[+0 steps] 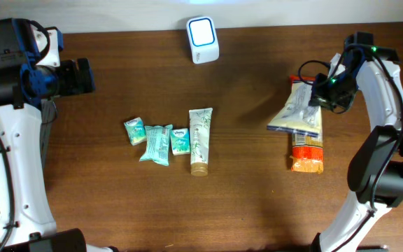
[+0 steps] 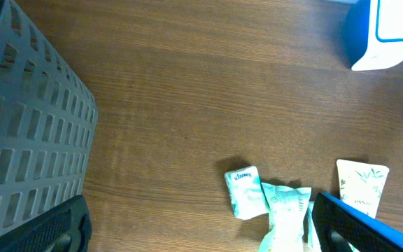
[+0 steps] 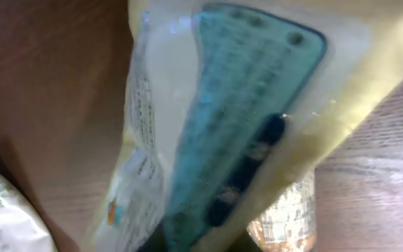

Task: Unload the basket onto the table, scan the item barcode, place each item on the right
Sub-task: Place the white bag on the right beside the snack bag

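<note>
Pouch [image 1: 296,115] of glossy, crinkled plastic hangs clamped in right pincer [image 1: 318,94]; left pincer [image 1: 86,75] gapes apart.

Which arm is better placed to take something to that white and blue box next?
Probably the right. The right gripper is at the pale yellow packet, which fills its wrist camera, while the left gripper hangs open near the grey crate, touching nothing. The white scanner sits at the back, about midway.

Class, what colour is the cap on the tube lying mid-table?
Tan-gold cap on the pale leaf-printed tube; the overhead view shows it best.
</note>
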